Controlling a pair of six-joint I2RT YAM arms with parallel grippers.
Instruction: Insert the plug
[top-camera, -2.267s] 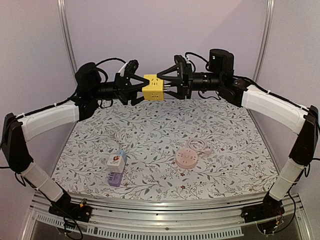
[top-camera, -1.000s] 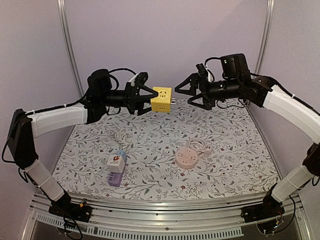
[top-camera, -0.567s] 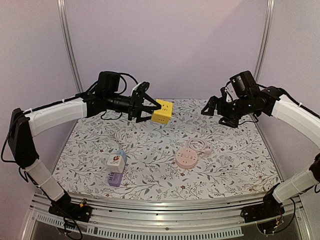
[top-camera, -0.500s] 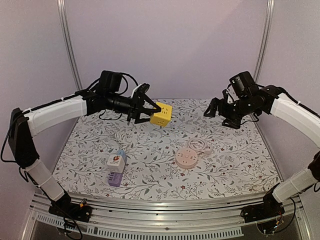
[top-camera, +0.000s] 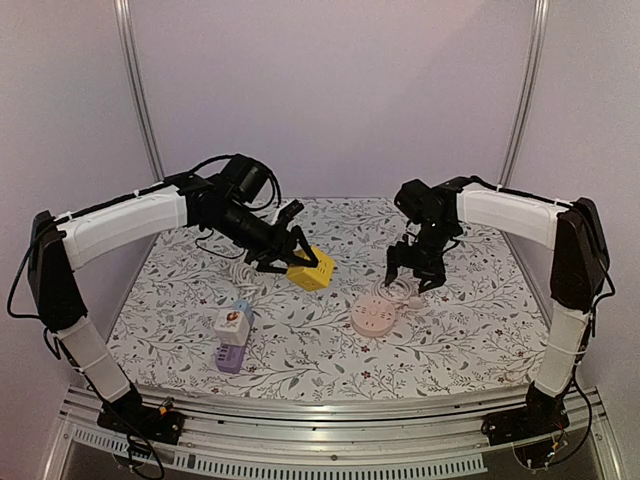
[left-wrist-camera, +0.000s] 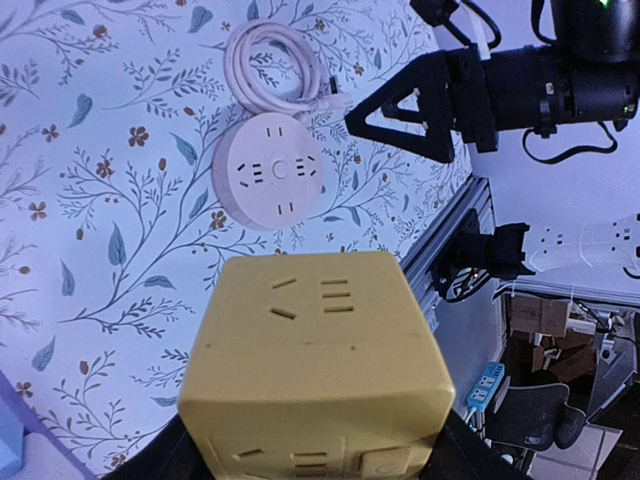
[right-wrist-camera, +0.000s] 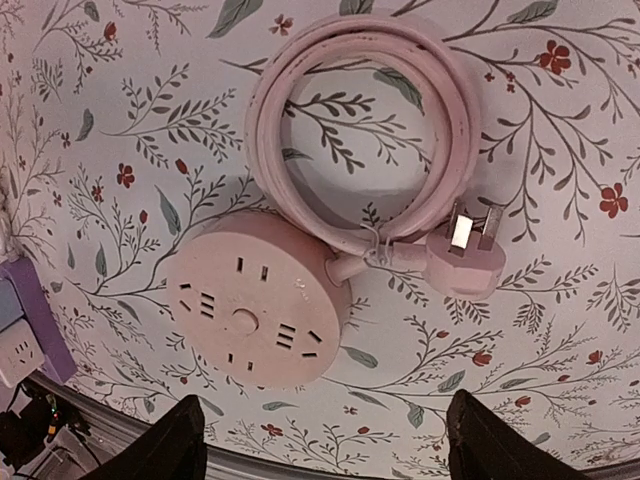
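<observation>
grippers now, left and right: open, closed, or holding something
Left gripper: closed on the yellow plastic socket cube.
Right gripper: open and empty, fingers spread above the round pink plastic power strip.

Floral table (top-camera: 480, 330) carries pink round socket (top-camera: 372, 318), purple strip (top-camera: 231, 357).

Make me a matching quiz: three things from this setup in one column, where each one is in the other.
Things:
1. yellow cube socket
2. pink round socket
3. purple power strip

Places:
A. lying below the open right jaws
B. near-left part of the table
C. gripped by the left jaws

Pairs: 1-C, 2-A, 3-B
</observation>
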